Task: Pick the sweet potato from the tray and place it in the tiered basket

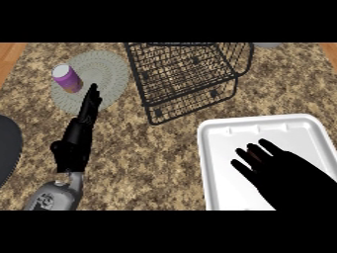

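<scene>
The speckled counter (163, 163) carries the wire tiered basket (189, 79) at the top and the white tray (222, 143) at lower right, where the right hand (287, 173) lies spread, fingers out, over the tray's floor. A reddish sliver between those fingers is probably the sweet potato (256, 154); whether it is held I cannot tell, and closing blind could push it aside. The left hand (80, 133) rests open, fingertips up beside the purple can (67, 78).

On the counter (149, 153), the basket (186, 79) stands at upper centre. The tray (222, 158) lies at lower right, just below it. At upper left a can (67, 78) stands on a mat (102, 79), left of the basket.
</scene>
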Robot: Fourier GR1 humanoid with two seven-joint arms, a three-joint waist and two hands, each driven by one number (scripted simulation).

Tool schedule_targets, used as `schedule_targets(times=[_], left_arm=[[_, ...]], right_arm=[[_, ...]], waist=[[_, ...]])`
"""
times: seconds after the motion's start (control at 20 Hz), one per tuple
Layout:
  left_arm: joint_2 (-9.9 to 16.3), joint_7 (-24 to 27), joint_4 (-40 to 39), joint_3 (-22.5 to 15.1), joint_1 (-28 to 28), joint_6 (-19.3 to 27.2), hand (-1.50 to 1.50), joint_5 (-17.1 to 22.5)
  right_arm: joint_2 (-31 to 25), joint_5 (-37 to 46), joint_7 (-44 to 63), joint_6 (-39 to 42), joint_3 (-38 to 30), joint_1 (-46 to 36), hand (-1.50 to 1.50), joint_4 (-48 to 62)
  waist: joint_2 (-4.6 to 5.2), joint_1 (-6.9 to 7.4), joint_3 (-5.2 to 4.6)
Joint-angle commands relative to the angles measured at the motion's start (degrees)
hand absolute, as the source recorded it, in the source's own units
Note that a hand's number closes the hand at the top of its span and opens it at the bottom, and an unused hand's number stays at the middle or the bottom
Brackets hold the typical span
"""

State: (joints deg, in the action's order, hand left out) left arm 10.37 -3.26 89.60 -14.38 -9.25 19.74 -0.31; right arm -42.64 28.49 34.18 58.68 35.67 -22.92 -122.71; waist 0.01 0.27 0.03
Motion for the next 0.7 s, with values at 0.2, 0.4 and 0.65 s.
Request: schedule_targets(times=[0.2,0.4,0.65], left_arm=[[-0.48,-1.23,0.76,2.24,-0.67,-1.82,0.00,-0.54],[-1.50,0.14,0.33,1.67,1.16,-1.61,0.00,-2.33],[-0.39,1.38,-0.10,4.08,0.98,-4.31,0.00,-1.73]], right_arm=[[-4.06,13.16,-13.49,-6.32,-0.83,0.89,-1.50,4.32],[-2.40,17.59,-14.99,-9.43,-2.14,2.68,-1.50,8.27],[-3.15,22.05,-20.40,-12.69,-2.94,5.85,-1.50,13.13]], waist=[[0.00,-0.09,0.01],[-0.01,-0.10,-0.01],[0.01,-0.13,-0.02]])
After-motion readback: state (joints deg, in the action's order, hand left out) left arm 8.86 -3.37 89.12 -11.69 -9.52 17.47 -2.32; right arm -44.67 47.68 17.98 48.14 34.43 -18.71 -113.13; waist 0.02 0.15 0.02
